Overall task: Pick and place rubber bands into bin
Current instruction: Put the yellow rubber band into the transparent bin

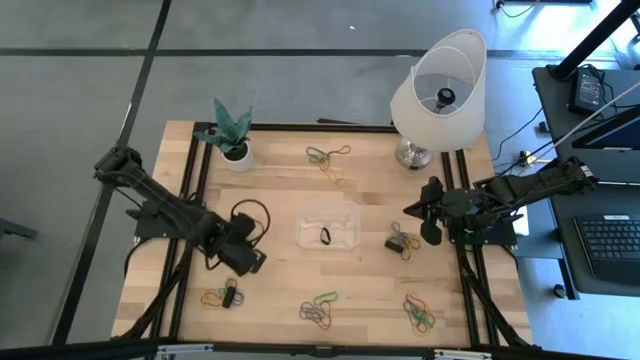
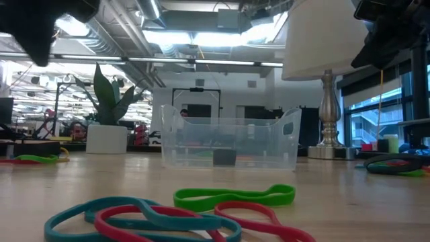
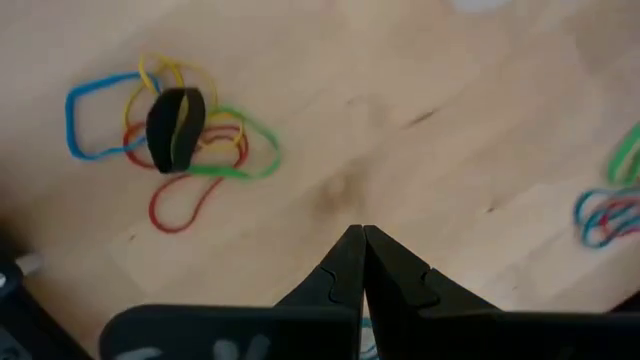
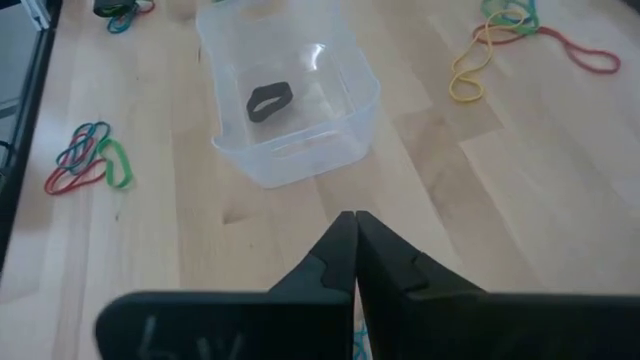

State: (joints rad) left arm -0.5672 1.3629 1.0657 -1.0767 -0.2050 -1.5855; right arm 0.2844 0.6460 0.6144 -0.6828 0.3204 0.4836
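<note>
The clear bin sits mid-table on its flat base, with one black rubber band lying inside; it also shows in the low view. Rubber-band clusters lie flat on the wood: one far, one right of the bin, and three along the near side. My left gripper is shut and hovers left of the bin, above and beside the near-left cluster. My right gripper is shut, right of the bin and pointing at it. Neither holds anything.
A white table lamp stands at the far right of the table and a small potted plant at the far left. A black cable loops by the left arm. Bare wood lies between the bin and the near clusters.
</note>
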